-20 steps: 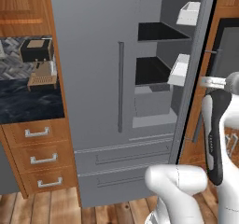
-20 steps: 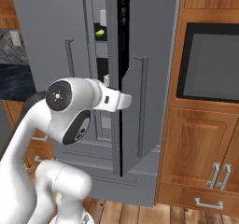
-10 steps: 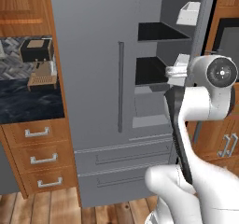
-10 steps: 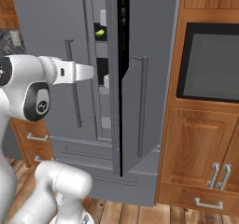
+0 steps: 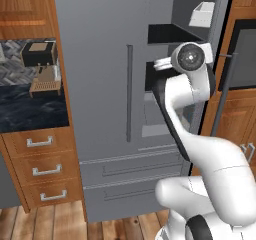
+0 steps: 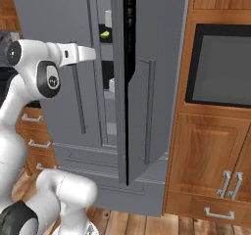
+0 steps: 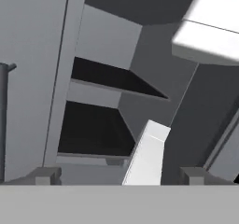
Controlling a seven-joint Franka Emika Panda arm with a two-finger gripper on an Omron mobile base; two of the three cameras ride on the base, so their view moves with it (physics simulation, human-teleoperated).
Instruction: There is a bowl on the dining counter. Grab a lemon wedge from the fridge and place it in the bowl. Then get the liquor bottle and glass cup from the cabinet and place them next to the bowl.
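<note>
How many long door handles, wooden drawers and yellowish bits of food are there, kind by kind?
Long grey bar handles on the tall grey fridge: 2
Brown wooden drawers with silver pulls: 4
Small yellow-green lemon wedge: 1
Total: 7

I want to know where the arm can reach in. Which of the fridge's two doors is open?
The right-hand door of the fridge is open: it stands swung out, baring dark shelves and white door bins. The left-hand door sits flat and closed.
</note>
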